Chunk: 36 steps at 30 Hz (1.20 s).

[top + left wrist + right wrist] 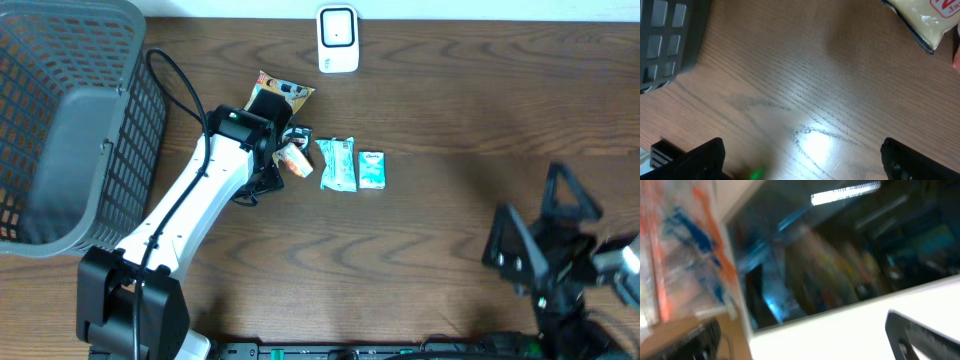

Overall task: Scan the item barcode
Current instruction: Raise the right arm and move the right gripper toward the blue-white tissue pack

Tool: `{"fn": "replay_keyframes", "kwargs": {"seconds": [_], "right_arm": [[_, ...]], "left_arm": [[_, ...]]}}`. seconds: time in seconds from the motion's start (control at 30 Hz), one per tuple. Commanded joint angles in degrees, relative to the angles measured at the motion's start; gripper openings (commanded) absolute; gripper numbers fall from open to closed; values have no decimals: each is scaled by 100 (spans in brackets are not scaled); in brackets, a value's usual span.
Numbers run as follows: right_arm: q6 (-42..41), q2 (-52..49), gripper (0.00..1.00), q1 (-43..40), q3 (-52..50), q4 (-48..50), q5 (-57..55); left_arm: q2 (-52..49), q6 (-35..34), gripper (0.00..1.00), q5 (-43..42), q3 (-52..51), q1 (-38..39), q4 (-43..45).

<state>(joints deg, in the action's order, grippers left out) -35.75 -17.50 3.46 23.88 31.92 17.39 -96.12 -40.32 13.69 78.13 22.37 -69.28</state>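
Observation:
Several small packets lie in a row mid-table: an orange-and-black snack bag point(281, 94), a small orange-and-white packet point(296, 161), a light blue packet point(337, 163) and a small blue-and-white packet point(371, 170). A white barcode scanner point(338, 38) stands at the far edge. My left gripper point(280, 156) hovers low by the orange-and-white packet, open, with only bare wood between its fingers point(700, 160). A pale packet with red lettering point(920, 17) shows at the top right of the left wrist view. My right gripper point(540, 225) is open at the near right, far from the packets, holding nothing.
A large grey mesh basket point(60, 130) fills the left of the table, and its corner point(665, 40) appears in the left wrist view. The right wrist view is blurred and faces the room, with both fingers point(925, 335) at its edges.

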Motion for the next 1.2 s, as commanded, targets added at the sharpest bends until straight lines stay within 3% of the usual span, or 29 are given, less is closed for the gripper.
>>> {"fn": "replay_keyframes", "kwargs": {"seconds": [0.0,0.17,0.33,0.5,0.93,1.07,1.13,1.17], "right_arm": [[1082,-1084,99,-13,1082,-625,586],[2159,-2791,99,-2,2970,-2949,1462],[3281,-4238,99,2,4623,-5816,1399],[3670,-5466,99,2,5407,-7836,1296],[2218,-7195,99,7,5405,-8306,1749],[2221,-7656,84,120,5401,-8293,1727],[2225,-7893,71,208,5401,-8290,1705],[2225,-8030,59,254,5401,-8286,1639]], "left_arm": [[31,-52,98,94,-35,-17,-35],[31,-50,98,94,-35,-17,-35],[31,-50,98,94,-35,-17,-33],[31,-52,98,94,-35,-17,-33],[31,-52,98,94,-35,-17,-35],[31,-52,98,94,-35,-17,-33],[31,-52,98,94,-35,-17,-35],[31,-50,98,94,-35,-17,-35]]}}
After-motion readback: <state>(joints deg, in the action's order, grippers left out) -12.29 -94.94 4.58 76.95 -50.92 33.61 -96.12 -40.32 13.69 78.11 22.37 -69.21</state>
